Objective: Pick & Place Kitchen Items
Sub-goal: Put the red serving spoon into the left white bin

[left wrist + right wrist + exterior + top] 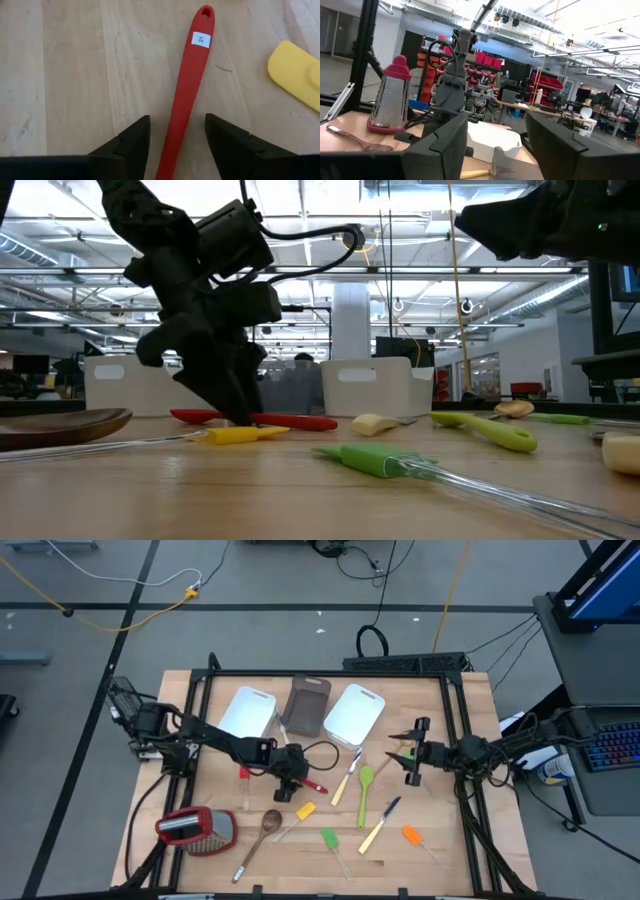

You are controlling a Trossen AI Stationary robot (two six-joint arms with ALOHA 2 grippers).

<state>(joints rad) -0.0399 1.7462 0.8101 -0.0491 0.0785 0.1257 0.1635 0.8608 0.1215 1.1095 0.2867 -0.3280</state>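
Note:
A red utensil with a long handle (187,85) lies flat on the wooden table, near its middle (312,786). My left gripper (292,788) is down at the table, open, with one finger on each side of the handle (177,145) and a gap on both sides. It also shows in the low view (235,405), standing over the red utensil (300,421). A yellow spatula (297,72) lies beside it. My right gripper (402,752) hangs open and empty above the table's right half; its wrist view (495,135) looks level across the table.
Two white tubs (247,712) (354,715) and a dark tub (308,705) stand at the back. A red-topped grater (195,830) lies near left. A wooden spoon (262,835), green spoon (366,785), green spatula (330,840), orange spatula (412,836) and knives (380,825) lie scattered.

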